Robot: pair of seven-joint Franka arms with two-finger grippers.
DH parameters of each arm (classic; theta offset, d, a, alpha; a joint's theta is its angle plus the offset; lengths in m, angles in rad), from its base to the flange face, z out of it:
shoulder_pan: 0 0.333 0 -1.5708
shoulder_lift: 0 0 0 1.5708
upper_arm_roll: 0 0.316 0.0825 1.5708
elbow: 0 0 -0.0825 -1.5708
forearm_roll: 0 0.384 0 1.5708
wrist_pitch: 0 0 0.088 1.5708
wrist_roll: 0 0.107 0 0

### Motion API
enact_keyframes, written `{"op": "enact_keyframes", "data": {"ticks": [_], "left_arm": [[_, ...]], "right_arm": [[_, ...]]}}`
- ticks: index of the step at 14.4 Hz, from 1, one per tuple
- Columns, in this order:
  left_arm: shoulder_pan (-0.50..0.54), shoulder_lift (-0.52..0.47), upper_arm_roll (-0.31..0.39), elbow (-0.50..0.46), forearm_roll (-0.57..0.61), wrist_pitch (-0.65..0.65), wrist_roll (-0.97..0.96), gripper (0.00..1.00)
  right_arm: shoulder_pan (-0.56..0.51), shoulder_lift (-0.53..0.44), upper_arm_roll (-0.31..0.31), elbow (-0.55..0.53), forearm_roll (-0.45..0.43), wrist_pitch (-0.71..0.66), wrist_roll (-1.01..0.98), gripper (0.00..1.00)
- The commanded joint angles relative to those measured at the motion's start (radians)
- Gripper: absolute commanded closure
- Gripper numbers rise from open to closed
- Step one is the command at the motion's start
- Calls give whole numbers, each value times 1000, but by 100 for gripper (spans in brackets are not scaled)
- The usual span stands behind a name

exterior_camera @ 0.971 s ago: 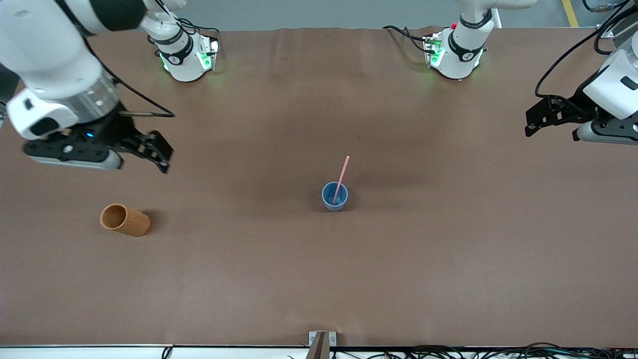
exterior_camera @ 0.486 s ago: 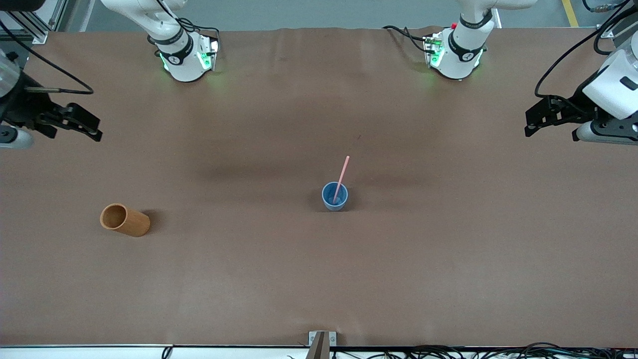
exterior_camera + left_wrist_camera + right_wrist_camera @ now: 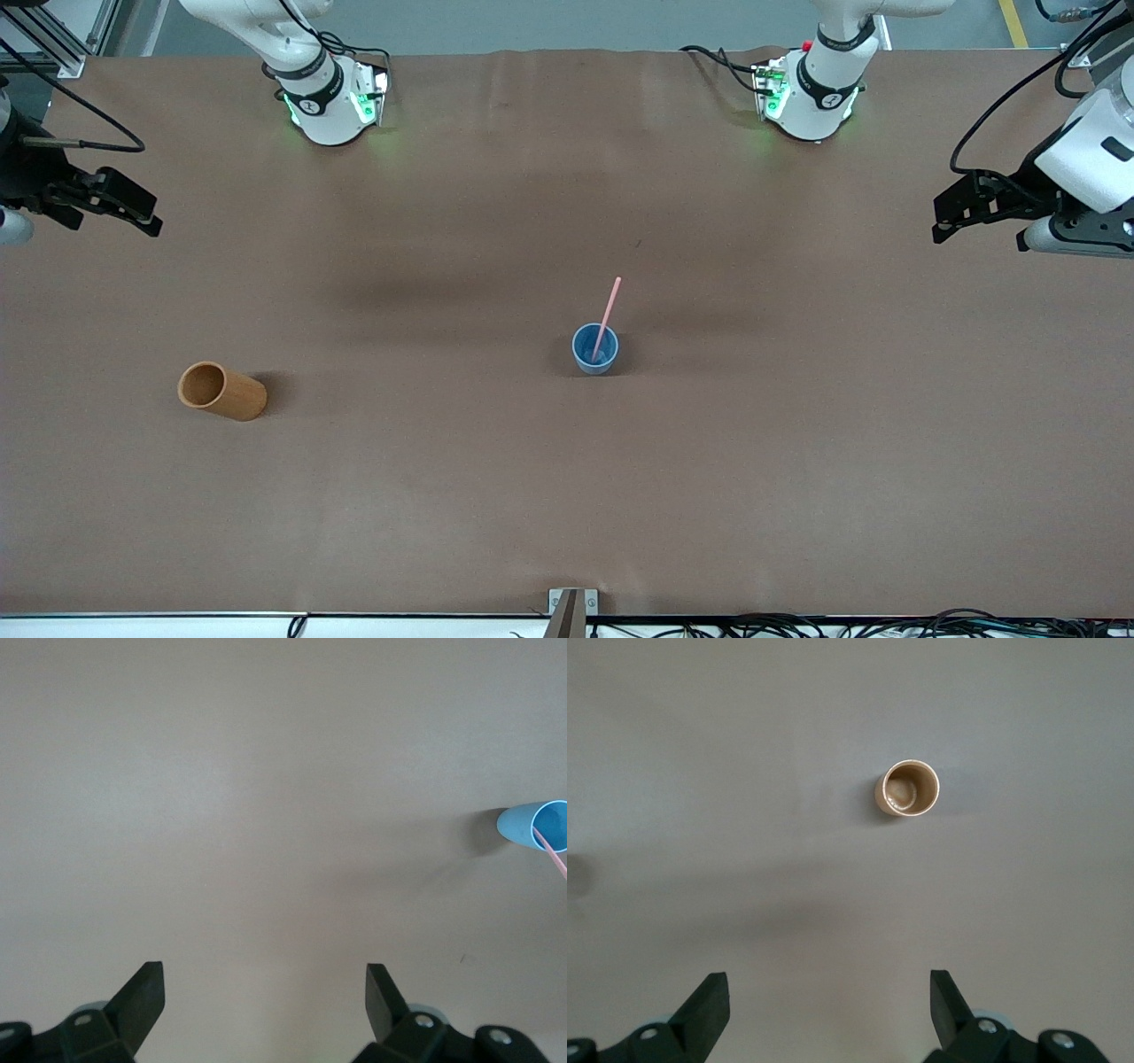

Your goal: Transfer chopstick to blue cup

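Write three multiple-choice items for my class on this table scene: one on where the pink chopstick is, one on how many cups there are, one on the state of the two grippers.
1. Where is the chopstick?
A. Flat on the table
B. Standing tilted in the blue cup
C. In the orange-brown cup

2. How many cups stand on the table?
A. One
B. Two
C. Three

3. What state are the grippers in?
A. Both open and empty
B. Left shut on the chopstick
C. Right shut on a cup

Answers:
1 B, its lower end sits inside the blue cup and it leans on the rim.
2 B, one blue, one orange-brown.
3 A, the left gripper and right gripper each show spread fingers with nothing between, each over bare table at its own arm's end.
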Motion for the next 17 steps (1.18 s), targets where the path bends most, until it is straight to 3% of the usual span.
{"op": "enact_keyframes", "data": {"ticks": [1,13,17], "left_arm": [[1,14,-3,27,0,-5,4,0],[2,14,-3,33,0,-8,1,0],[8,14,-6,35,-2,-8,1,0]], "right_arm": [[-48,6,7,9,69,0,-63,0],[-55,6,9,15,61,1,-182,0],[-49,8,10,15,15,9,-172,0]]}}
